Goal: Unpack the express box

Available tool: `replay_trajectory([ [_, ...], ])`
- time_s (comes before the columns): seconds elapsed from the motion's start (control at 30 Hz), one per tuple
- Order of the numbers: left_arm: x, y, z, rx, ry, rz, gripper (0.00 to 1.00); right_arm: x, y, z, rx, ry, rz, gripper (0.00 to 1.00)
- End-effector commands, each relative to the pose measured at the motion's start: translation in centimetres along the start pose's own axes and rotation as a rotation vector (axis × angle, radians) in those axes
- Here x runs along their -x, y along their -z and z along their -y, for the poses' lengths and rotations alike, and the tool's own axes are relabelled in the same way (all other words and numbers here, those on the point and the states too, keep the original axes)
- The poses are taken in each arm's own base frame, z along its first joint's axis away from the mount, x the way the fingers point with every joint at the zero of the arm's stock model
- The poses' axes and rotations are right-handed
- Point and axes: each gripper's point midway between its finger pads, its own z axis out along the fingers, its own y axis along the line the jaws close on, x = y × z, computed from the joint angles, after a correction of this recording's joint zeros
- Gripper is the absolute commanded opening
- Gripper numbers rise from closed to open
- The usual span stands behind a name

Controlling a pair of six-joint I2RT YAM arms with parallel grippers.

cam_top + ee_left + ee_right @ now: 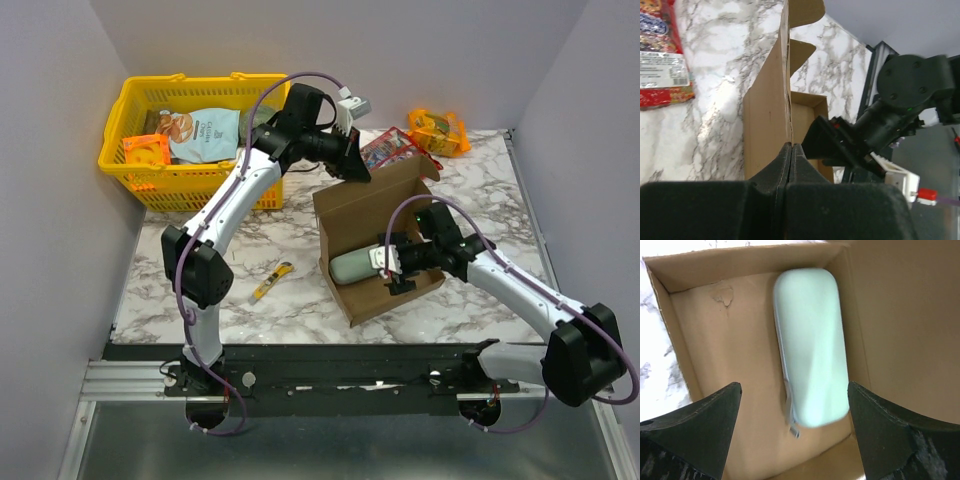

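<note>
The express box (372,215) is a brown cardboard mailer standing open mid-table, its lid raised at the back. My left gripper (352,160) is shut on the lid's top edge and holds it up; the left wrist view shows the jaws pinched on the thin cardboard edge (788,100). A pale green zip case (352,266) lies inside the box, also seen in the right wrist view (810,340). My right gripper (393,272) is open inside the box, its fingers (705,415) spread on either side of the case's near end, not touching it.
A yellow plastic basket (130,110) with snack packets stands at the back left. A yellow utility knife (270,282) lies left of the box. A red snack bag (385,148) and an orange packet (440,132) lie behind the box.
</note>
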Motion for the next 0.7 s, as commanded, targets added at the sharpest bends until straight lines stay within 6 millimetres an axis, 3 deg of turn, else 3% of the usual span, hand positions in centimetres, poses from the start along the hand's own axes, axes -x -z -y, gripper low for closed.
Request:
replay_trajectory([
  [0.0,2.2,0.2,2.9,-0.132,-0.025,0.056,0.00,0.1,-2.4,1.4,-0.032,0.165,-0.002,0.94],
  [0.2,2.2,0.2,2.9,-0.148,-0.010,0.060,0.00,-0.7,-5.9,2.5,-0.005,0.136,-0.056,0.93],
  [0.33,2.4,0.2,3.0,-0.160,-0.006,0.066,0.00,-3.1,-7.7,3.3,0.010,0.088,-0.153,0.90],
  [0.53,2.6,0.2,2.8,-0.158,-0.005,0.071,0.00,-5.9,-8.4,-0.4,0.174,0.053,-0.242,0.82],
  [0.6,2.7,0.2,2.7,-0.158,-0.004,0.073,0.00,-6.7,-8.7,-1.4,0.183,0.088,-0.278,0.82],
  [0.67,2.8,0.1,2.6,-0.158,-0.006,0.077,0.00,-8.8,-8.9,-1.6,0.108,0.141,-0.364,0.81],
])
